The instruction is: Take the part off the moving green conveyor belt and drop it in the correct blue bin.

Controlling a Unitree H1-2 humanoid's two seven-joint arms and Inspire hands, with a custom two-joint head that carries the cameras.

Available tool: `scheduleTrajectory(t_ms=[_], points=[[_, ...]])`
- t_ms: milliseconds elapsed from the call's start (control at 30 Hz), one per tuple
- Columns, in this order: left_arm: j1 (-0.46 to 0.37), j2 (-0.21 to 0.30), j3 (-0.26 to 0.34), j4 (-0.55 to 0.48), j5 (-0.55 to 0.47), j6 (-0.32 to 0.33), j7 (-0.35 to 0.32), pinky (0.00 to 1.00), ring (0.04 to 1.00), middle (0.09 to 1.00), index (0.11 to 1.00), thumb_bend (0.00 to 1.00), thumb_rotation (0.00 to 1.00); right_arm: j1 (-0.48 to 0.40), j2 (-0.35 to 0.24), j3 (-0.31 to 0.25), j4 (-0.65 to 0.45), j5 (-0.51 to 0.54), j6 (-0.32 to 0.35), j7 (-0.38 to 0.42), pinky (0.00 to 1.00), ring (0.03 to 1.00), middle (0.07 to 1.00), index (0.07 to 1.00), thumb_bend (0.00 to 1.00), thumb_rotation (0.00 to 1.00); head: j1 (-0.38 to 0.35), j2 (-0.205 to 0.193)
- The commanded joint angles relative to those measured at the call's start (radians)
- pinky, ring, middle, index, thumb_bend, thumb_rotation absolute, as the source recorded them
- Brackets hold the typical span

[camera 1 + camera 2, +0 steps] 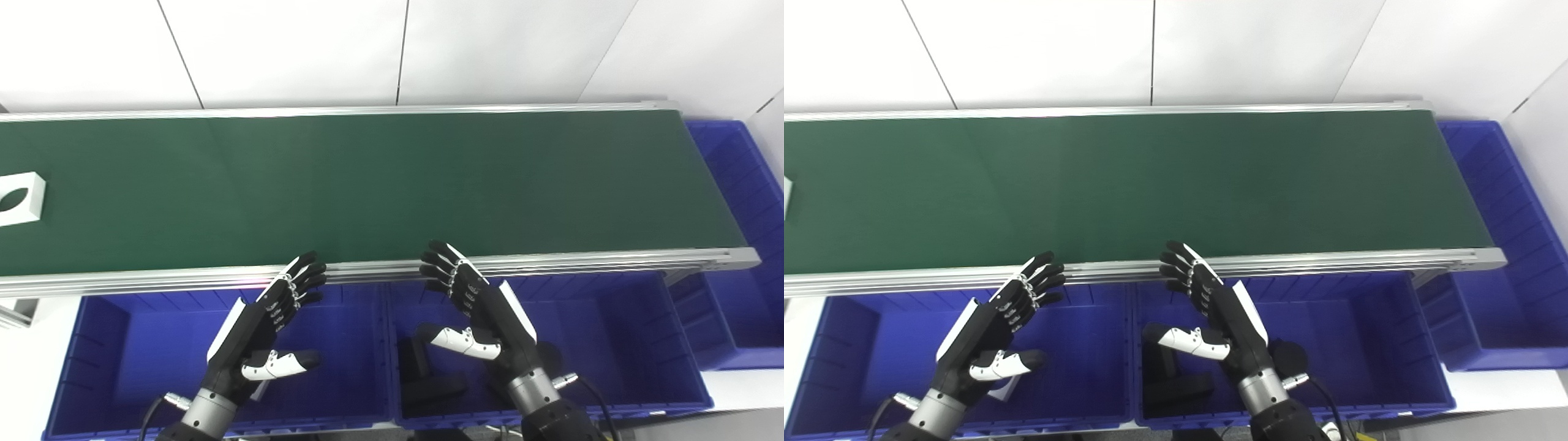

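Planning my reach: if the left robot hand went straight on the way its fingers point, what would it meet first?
Probably the aluminium rail at the conveyor's near edge, just ahead of the left robot hand; if it clears that, the green belt. Height is unclear.

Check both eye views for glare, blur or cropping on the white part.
Left eye view: even lighting, no glare on the belt, white part sharp but cut by the left edge. Right eye view: only a sliver of it shows at the left edge; both hands are sharp, left hand, right hand.

A long green conveyor belt (380,184) in an aluminium frame runs left to right. A white block with an oval hole (19,198) lies at its left end.
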Motion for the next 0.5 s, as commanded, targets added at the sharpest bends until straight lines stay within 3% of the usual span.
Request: scheduleTrajectory(t_ms=[0, 467], points=[[-0.009, -0.004, -0.004, -0.019, -0.003, -0.039, 0.0, 0.84, 0.892, 0.906, 0.937, 0.9, 0.46, -0.004, 0.002, -0.002, -0.01, 0.009, -0.062, 0.008, 0.82, 0.863, 0.881, 0.913, 0.73, 0.35, 0.003, 0.0], [-0.011, -0.007, -0.006, -0.014, 0.003, -0.048, 0.001, 0.84, 0.884, 0.9, 0.932, 0.9, 0.47, -0.005, -0.001, -0.005, -0.013, 0.008, -0.06, 0.007, 0.82, 0.862, 0.883, 0.91, 0.73, 0.39, 0.046, -0.006]])
